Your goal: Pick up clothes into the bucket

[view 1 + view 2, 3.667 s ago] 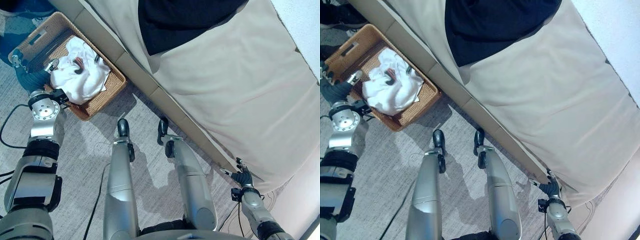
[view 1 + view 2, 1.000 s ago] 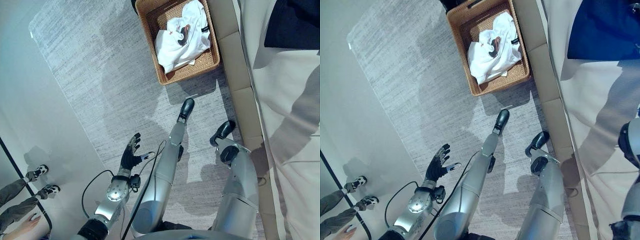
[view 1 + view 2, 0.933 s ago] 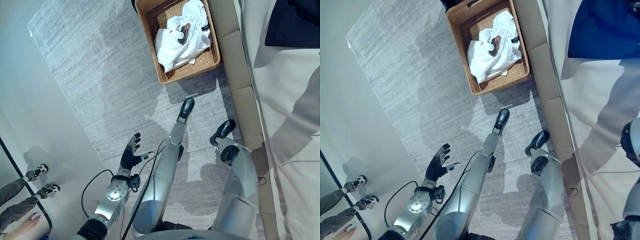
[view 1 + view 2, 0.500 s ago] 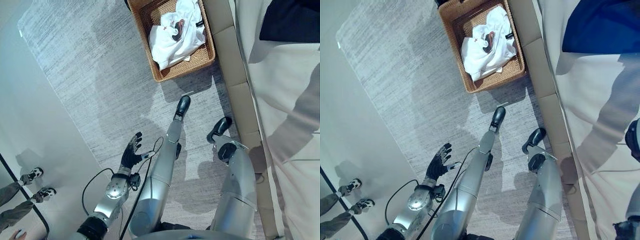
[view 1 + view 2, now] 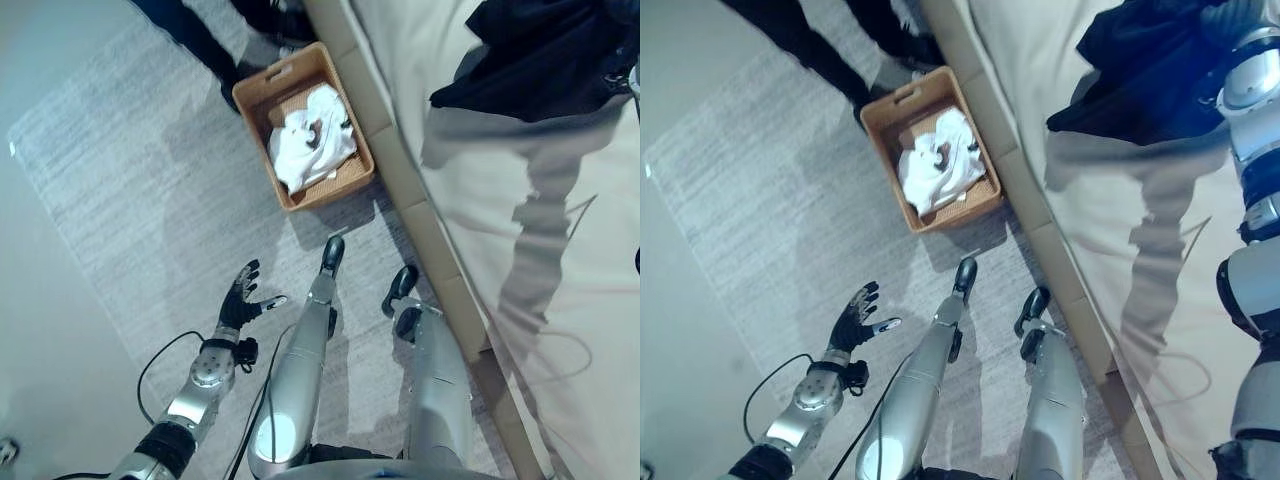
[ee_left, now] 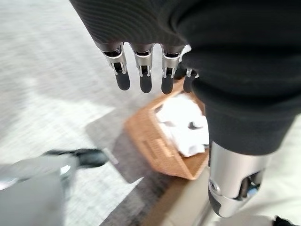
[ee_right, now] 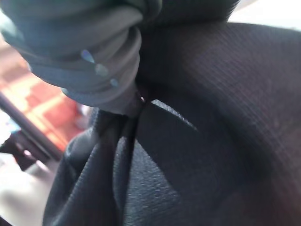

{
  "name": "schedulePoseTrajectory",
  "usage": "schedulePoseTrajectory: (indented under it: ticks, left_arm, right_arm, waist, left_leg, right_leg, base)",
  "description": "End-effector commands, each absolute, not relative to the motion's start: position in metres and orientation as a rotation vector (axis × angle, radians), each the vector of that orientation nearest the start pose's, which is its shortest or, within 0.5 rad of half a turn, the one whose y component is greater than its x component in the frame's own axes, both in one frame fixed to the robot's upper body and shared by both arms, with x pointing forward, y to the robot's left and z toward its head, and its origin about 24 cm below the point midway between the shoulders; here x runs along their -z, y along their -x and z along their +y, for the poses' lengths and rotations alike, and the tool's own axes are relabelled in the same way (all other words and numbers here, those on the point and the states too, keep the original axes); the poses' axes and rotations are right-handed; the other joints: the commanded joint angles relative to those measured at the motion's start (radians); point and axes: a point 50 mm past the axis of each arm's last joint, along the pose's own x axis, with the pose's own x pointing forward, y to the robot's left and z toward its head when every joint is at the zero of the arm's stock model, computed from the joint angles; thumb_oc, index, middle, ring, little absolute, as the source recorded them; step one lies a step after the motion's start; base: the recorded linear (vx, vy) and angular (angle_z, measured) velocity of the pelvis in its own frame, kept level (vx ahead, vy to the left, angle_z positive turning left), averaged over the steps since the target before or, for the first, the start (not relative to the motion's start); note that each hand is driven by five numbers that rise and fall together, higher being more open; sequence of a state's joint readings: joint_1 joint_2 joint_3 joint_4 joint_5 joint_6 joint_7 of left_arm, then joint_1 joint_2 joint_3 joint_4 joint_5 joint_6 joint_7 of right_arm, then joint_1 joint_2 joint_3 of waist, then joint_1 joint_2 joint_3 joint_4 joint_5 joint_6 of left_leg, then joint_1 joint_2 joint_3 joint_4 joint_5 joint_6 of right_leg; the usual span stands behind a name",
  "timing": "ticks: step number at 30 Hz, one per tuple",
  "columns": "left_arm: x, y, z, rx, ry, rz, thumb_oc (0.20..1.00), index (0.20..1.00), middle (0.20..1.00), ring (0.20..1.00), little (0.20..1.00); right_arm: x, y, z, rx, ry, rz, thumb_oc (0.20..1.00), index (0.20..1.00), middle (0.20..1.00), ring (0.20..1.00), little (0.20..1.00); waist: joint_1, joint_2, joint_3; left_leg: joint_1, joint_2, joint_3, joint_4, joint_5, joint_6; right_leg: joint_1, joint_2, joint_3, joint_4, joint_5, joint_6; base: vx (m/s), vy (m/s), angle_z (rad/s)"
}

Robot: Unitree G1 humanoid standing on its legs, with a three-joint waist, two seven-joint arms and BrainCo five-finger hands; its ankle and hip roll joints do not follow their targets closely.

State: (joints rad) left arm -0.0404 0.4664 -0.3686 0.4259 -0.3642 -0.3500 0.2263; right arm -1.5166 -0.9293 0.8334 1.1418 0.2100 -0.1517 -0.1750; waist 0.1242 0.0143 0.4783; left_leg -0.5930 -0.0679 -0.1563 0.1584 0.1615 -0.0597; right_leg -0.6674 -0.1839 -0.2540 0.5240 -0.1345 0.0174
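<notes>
Grey woven rug over most of the floor, w/ a bare pale floor strip along its far left edge. Bed w/ beige sheet across the right side, its padded beige side rail running diagonally along the rug. Person's legs in dark trousers at the top, standing on the rug nr the rail's upper end.

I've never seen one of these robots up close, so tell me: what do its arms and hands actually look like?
Both arms are smooth silver-grey metal segments with rounded joints. The left hand has a dark ribbed cover over its back and wrist, and slim silver fingers ending in dark tips, with a thumb set apart. The right arm shows the same silver casing with black bands at the joints.
</notes>
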Motion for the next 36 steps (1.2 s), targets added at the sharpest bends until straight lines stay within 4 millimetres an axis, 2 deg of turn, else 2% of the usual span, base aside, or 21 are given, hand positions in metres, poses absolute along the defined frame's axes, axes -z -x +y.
schedulePoseTrajectory:
  ticks: [1,6,7,8,12,15,16,18,19,21,22,23,24,25,27,28,30,32,33,34,36]
  left_arm:
    - [0.005,-0.238,0.223,-0.042,-0.208,0.070,1.000,1.000,1.000,1.000,1.000]
    - [0.000,-0.240,0.228,-0.040,-0.223,0.052,1.000,1.000,1.000,1.000,1.000]
    - [0.000,-0.240,0.228,-0.040,-0.224,0.053,1.000,1.000,1.000,1.000,1.000]
    - [-0.008,-0.241,0.229,-0.029,-0.226,0.022,1.000,1.000,1.000,1.000,1.000]
    - [-0.026,-0.245,0.226,0.009,-0.208,-0.051,1.000,1.000,1.000,1.000,1.000]
    - [-0.064,-0.261,0.221,0.095,-0.196,-0.185,1.000,1.000,1.000,1.000,1.000]
    - [-0.064,-0.260,0.222,0.097,-0.199,-0.183,1.000,1.000,1.000,1.000,1.000]
    - [-0.103,-0.273,0.213,0.172,-0.173,-0.312,1.000,1.000,1.000,1.000,1.000]
    - [-0.103,-0.273,0.213,0.173,-0.175,-0.312,1.000,1.000,1.000,1.000,1.000]
    - [-0.130,-0.281,0.204,0.238,-0.169,-0.392,1.000,1.000,1.000,1.000,1.000]
    - [-0.154,-0.289,0.193,0.292,-0.182,-0.472,1.000,1.000,1.000,1.000,1.000]
    - [-0.154,-0.289,0.192,0.295,-0.184,-0.471,1.000,1.000,1.000,1.000,1.000]
    - [-0.176,-0.294,0.179,0.356,-0.192,-0.538,1.000,1.000,1.000,1.000,1.000]
    - [-0.176,-0.295,0.178,0.360,-0.194,-0.538,1.000,1.000,1.000,1.000,1.000]
    - [-0.192,-0.305,0.154,0.459,-0.173,-0.568,1.000,1.000,1.000,1.000,1.000]
    - [-0.192,-0.305,0.153,0.463,-0.174,-0.568,1.000,1.000,1.000,1.000,1.000]
    - [-0.203,-0.316,0.127,0.574,-0.194,-0.560,1.000,1.000,1.000,1.000,1.000]
    - [-0.203,-0.316,0.126,0.578,-0.195,-0.560,1.000,1.000,1.000,1.000,1.000]
    - [-0.211,-0.323,0.106,0.667,-0.236,-0.547,1.000,1.000,1.000,1.000,1.000]
    - [-0.211,-0.323,0.106,0.670,-0.236,-0.548,1.000,1.000,1.000,1.000,1.000]
    - [-0.217,-0.326,0.094,0.717,-0.260,-0.545,1.000,1.000,1.000,1.000,1.000]
  right_arm:
    - [-0.406,-0.354,-0.298,0.504,0.969,-0.571,0.200,0.200,0.200,0.200,0.200]
    - [-0.394,-0.353,-0.298,0.465,0.951,-0.594,0.200,0.200,0.200,0.200,0.200]
    - [-0.394,-0.353,-0.298,0.466,0.950,-0.593,0.200,0.200,0.200,0.200,0.200]
    - [-0.386,-0.351,-0.297,0.439,0.969,-0.601,0.200,0.200,0.200,0.200,0.200]
    - [-0.374,-0.349,-0.299,0.423,0.964,-0.607,0.200,0.200,0.200,0.200,0.200]
    - [-0.364,-0.347,-0.300,0.400,0.924,-0.616,0.200,0.200,0.200,0.200,0.200]
    - [-0.362,-0.347,-0.301,0.401,0.921,-0.614,0.200,0.200,0.200,0.200,0.200]
    - [-0.352,-0.348,-0.301,0.366,0.895,-0.589,0.200,0.200,0.200,0.200,0.200]
    - [-0.351,-0.348,-0.302,0.367,0.894,-0.589,0.200,0.200,0.200,0.200,0.200]
    - [-0.340,-0.349,-0.302,0.324,0.897,-0.547,0.200,0.200,0.200,0.200,0.200]
    - [-0.329,-0.351,-0.301,0.285,0.887,-0.511,0.200,0.200,0.200,0.200,0.200]
    - [-0.328,-0.350,-0.303,0.288,0.885,-0.509,0.200,0.200,0.200,0.200,0.200]
    - [-0.321,-0.348,-0.298,0.232,0.895,-0.497,0.200,0.200,0.200,0.200,0.200]
    - [-0.320,-0.347,-0.299,0.236,0.893,-0.495,0.200,0.200,0.200,0.200,0.200]
    - [-0.307,-0.344,-0.290,0.144,0.886,-0.479,0.200,0.200,0.200,0.200,0.200]
    - [-0.306,-0.343,-0.292,0.148,0.884,-0.477,0.200,0.200,0.200,0.200,0.200]
    - [-0.302,-0.342,-0.277,0.065,0.871,-0.494,0.200,0.200,0.200,0.200,0.200]
    - [-0.301,-0.341,-0.278,0.068,0.870,-0.492,0.200,0.200,0.200,0.200,0.200]
    - [-0.303,-0.338,-0.259,-0.013,0.862,-0.536,0.200,0.200,0.200,0.200,0.200]
    - [-0.303,-0.338,-0.260,-0.010,0.861,-0.536,0.200,0.200,0.200,0.200,0.200]
    - [-0.307,-0.335,-0.246,-0.070,0.871,-0.576,0.200,0.200,0.200,0.200,0.200]
  waist:
    - [-0.001,-0.035,0.042]
    - [-0.036,-0.060,-0.058]
    - [-0.036,-0.061,-0.057]
    - [-0.058,-0.070,-0.121]
    - [-0.079,-0.075,-0.179]
    - [-0.105,-0.080,-0.261]
    - [-0.103,-0.083,-0.261]
    - [-0.122,-0.090,-0.318]
    - [-0.122,-0.092,-0.321]
    - [-0.134,-0.096,-0.357]
    - [-0.148,-0.098,-0.391]
    - [-0.145,-0.100,-0.388]
    - [-0.159,-0.101,-0.416]
    - [-0.154,-0.103,-0.414]
    - [-0.172,-0.104,-0.443]
    - [-0.168,-0.106,-0.441]
    - [-0.185,-0.101,-0.459]
    - [-0.181,-0.104,-0.458]
    - [-0.193,-0.098,-0.470]
    - [-0.190,-0.100,-0.469]
    - [-0.196,-0.098,-0.474]
  left_leg:
    - [0.129,0.008,0.032,0.061,-0.130,0.011]
    - [0.275,0.029,0.055,-0.021,-0.127,0.007]
    - [0.278,0.030,0.055,-0.023,-0.126,0.007]
    - [0.344,0.038,0.072,-0.066,-0.126,0.004]
    - [0.403,0.043,0.089,-0.095,-0.128,0.004]
    - [0.470,0.054,0.111,-0.108,-0.147,0.004]
    - [0.472,0.054,0.111,-0.110,-0.147,0.004]
    - [0.530,0.063,0.126,-0.119,-0.169,0.004]
    - [0.527,0.062,0.125,-0.121,-0.164,0.005]
    - [0.554,0.067,0.135,-0.130,-0.172,0.005]
    - [0.579,0.071,0.143,-0.141,-0.175,0.005]
    - [0.583,0.072,0.144,-0.143,-0.175,0.005]
    - [0.603,0.076,0.153,-0.157,-0.175,0.003]
    - [0.606,0.076,0.154,-0.158,-0.175,0.003]
    - [0.630,0.078,0.162,-0.172,-0.174,0.003]
    - [0.632,0.078,0.162,-0.173,-0.174,0.003]
    - [0.644,0.079,0.172,-0.181,-0.173,0.003]
    - [0.645,0.079,0.173,-0.182,-0.173,0.003]
    - [0.654,0.080,0.177,-0.187,-0.172,0.004]
    - [0.655,0.080,0.178,-0.187,-0.172,0.004]
    - [0.661,0.080,0.180,-0.188,-0.171,0.005]
  right_leg:
    - [0.163,-0.022,0.026,-0.161,0.108,0.089]
    - [0.327,0.004,0.020,-0.290,0.138,0.102]
    - [0.330,0.004,0.020,-0.292,0.139,0.102]
    - [0.401,0.016,0.019,-0.350,0.150,0.107]
    - [0.462,0.026,0.023,-0.398,0.160,0.113]
    - [0.532,0.038,0.036,-0.430,0.157,0.116]
    - [0.534,0.038,0.037,-0.432,0.158,0.117]
    - [0.589,0.046,0.050,-0.447,0.149,0.118]
    - [0.587,0.045,0.050,-0.451,0.153,0.118]
    - [0.614,0.049,0.052,-0.464,0.153,0.121]
    - [0.639,0.052,0.055,-0.475,0.152,0.122]
    - [0.642,0.053,0.056,-0.476,0.152,0.122]
    - [0.659,0.054,0.055,-0.485,0.151,0.124]
    - [0.662,0.054,0.055,-0.486,0.151,0.124]
    - [0.683,0.057,0.059,-0.498,0.155,0.127]
    - [0.685,0.057,0.060,-0.499,0.156,0.127]
    - [0.696,0.056,0.065,-0.508,0.161,0.130]
    - [0.697,0.056,0.066,-0.509,0.161,0.130]
    - [0.702,0.056,0.072,-0.516,0.167,0.132]
    - [0.703,0.056,0.073,-0.517,0.168,0.132]
    - [0.707,0.056,0.077,-0.518,0.171,0.133]
  base:
    - [0.03,0.012,-0.18]
    - [0.09,0.003,-0.17]
    - [0.15,0.027,-0.16]
    - [0.09,0.020,-0.13]
    - [0.10,0.021,-0.12]
    - [0.11,0.035,-0.12]
    - [0.11,0.021,-0.14]
    - [0.11,0.012,-0.21]
    - [0.10,0.013,-0.14]
    - [0.06,0.010,-0.12]
    - [0.05,0.008,-0.10]
    - [0.06,0.013,-0.09]
    - [0.02,0.005,-0.16]
    - [0.03,0.009,-0.18]
    - [0.01,0.013,-0.13]
    - [-0.01,0.022,-0.12]
    - [-0.02,0.027,-0.18]
    - [-0.02,0.020,-0.14]
    - [-0.03,0.025,-0.03]
    - [-0.04,0.038,-0.07]
    - [-0.02,0.025,-0.09]
